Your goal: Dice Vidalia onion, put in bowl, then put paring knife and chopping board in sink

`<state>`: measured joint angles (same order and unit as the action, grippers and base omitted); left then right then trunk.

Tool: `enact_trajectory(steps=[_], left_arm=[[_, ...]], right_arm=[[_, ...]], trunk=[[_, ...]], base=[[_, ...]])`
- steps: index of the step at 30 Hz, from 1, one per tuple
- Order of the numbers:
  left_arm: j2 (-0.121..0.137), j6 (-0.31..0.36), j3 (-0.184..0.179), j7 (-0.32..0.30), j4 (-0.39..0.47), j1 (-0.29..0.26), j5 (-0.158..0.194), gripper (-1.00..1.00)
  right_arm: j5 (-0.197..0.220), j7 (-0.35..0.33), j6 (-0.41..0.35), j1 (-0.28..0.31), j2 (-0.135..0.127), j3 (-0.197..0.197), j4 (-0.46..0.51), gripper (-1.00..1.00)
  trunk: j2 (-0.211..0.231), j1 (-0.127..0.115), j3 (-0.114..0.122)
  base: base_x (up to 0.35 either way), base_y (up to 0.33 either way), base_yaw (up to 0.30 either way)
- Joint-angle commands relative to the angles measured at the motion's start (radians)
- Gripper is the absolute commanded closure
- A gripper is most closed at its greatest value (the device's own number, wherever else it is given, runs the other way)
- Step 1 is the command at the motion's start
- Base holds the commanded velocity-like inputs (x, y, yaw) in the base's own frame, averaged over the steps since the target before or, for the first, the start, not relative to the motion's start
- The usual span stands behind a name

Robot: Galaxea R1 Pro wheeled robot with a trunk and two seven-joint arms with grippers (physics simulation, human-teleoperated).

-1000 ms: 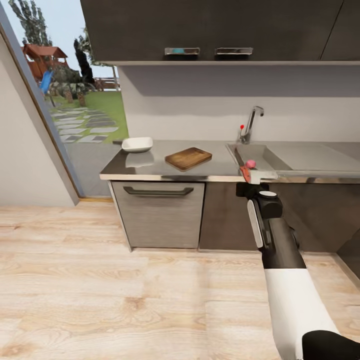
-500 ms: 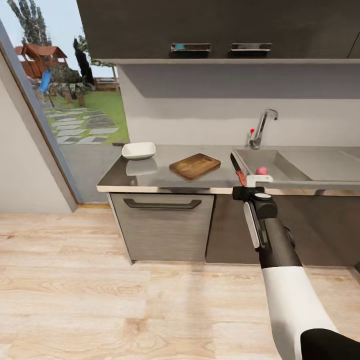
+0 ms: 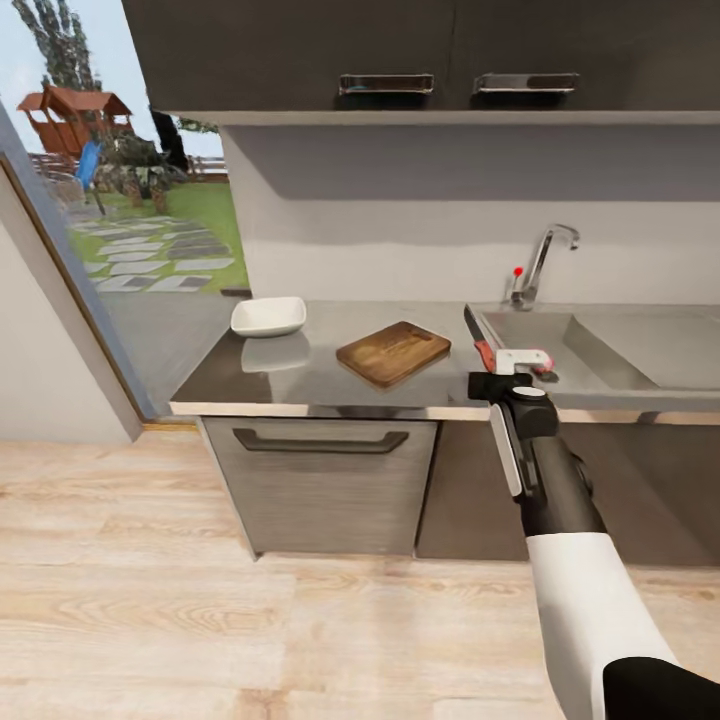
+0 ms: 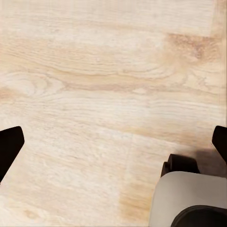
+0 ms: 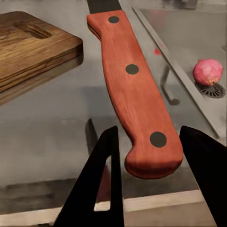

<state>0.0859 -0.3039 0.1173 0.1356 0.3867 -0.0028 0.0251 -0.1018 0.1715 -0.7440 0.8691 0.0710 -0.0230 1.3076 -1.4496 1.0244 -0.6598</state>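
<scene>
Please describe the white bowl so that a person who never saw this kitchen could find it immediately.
Find the long grey steel countertop under the dark wall cabinets. At its end beside the glass door to the garden, left of the brown chopping board, stands the bowl. It is the only white dish there, shallow, with a squarish, rounded rim.

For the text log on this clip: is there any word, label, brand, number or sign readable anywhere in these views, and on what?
None: no text reads in any view.
The red wooden knife handle carries three dark rivets, no print.
The brown wooden chopping board, the white squarish bowl and the stainless-steel sink are unmarked.
The dark wall cabinets show bar handles, no labels.
</scene>
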Motion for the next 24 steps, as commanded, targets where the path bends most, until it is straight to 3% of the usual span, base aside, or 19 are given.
enact_trajectory(steps=[1,4,8,14,24], left_arm=[[0.000,-0.003,0.000,0.001,0.000,0.000,0.003,-1.00],[0.000,-0.003,0.000,0.001,0.000,0.000,0.003,-1.00],[0.000,-0.002,0.000,0.001,0.000,0.000,0.003,-1.00],[0.000,-0.003,-0.001,0.001,0.000,0.000,0.001,-1.00],[0.000,-0.003,-0.001,0.001,0.000,0.000,0.001,-1.00]], right_arm=[[-0.010,-0.004,-0.006,0.001,0.000,-0.002,0.001,1.00],[-0.010,-0.004,-0.006,0.001,0.000,-0.006,0.001,1.00],[-0.010,-0.010,-0.006,0.001,-0.001,-0.043,0.001,1.00],[-0.004,-0.103,-0.008,0.001,-0.003,-0.151,0.001,1.00],[-0.004,-0.119,-0.008,0.001,-0.004,-0.162,-0.005,1.00]], trunk=[[0.000,0.001,-0.001],[0.000,0.001,-0.001],[0.000,0.001,-0.001],[0.000,0.001,-0.001],[0.000,0.001,-0.001]], base=[[0.337,0.000,0.000],[0.337,0.000,0.000],[0.324,-0.057,0.000],[0.127,-0.083,0.000],[0.066,-0.003,0.000]])
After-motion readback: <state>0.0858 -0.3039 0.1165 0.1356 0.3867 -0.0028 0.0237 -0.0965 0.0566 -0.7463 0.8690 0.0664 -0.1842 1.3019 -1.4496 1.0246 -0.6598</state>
